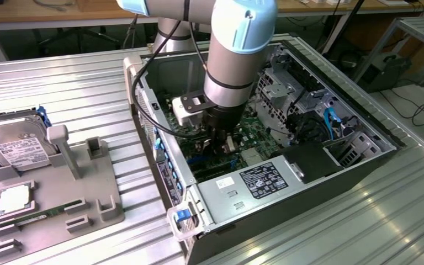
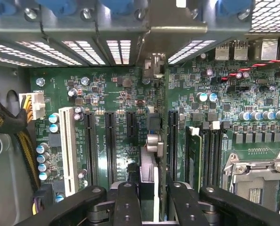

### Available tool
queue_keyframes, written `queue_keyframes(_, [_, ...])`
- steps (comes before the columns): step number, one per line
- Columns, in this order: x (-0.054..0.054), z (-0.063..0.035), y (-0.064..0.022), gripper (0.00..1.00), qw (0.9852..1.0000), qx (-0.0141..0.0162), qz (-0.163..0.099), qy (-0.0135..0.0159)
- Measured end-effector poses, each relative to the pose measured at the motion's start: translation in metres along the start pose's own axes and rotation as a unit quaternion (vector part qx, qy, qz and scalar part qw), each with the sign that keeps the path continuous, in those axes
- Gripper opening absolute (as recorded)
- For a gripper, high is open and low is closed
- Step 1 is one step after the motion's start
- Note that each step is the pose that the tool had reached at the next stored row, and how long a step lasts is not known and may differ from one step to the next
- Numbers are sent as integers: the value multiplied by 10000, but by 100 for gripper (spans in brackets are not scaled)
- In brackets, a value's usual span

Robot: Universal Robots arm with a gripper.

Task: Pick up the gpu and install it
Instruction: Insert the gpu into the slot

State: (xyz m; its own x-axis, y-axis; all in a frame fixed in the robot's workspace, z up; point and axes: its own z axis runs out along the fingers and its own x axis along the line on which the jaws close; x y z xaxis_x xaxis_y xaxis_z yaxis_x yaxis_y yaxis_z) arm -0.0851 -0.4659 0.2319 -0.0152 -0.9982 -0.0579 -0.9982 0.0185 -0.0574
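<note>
The gpu [image 2: 152, 141] sits in my grip, edge-on to the wrist camera: a thin dark card running straight out ahead of my fingers [image 2: 127, 200], with its pale metal end at the far tip.

- Gripper [image 2: 152, 188]: closed onto the gpu, one finger on each face. In the exterior view the gripper [image 1: 220, 144] is low inside the open computer case [image 1: 359, 118], down near the board.
- Directly beneath the card: the green motherboard [image 2: 111, 94]. The card's lower edge lines up with the row of long black expansion slots [image 2: 109, 146], between two of them as seen from the wrist. A white slot [image 2: 68, 150] lies further out to one side of me, and the CPU socket [image 2: 258, 179] to the other.
- The card's far end is close to the vented rear wall [image 2: 83, 49] of the case.
- Well away from the gripper, outside the case: the grey parts fixture [image 1: 57, 204], with the hard drive [image 1: 17, 146] propped in it and a green memory stick [image 1: 39, 216] lying flat. No card stands there.

Progress, as I judge it: pickup done, carry into the case done, card upright over the slot area. Whether the edge connector is pressed home I cannot tell; it is hidden behind the card itself. Seating and letting go are not shown as done.
</note>
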Motion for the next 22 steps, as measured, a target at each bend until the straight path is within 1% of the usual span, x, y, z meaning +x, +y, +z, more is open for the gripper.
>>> queue_keyframes(1, [-1,4,0,28,10000,2,1,-4])
queue_keyframes(3, [0,-5,0,28,10000,-2,0,4])
queue_keyframes(12, [1,-5,5,28,10000,-2,0,5])
queue_keyframes(19, [5,56,10,28,10000,-4,0,8])
queue_keyframes(22, [5,63,10,28,10000,-3,0,5])
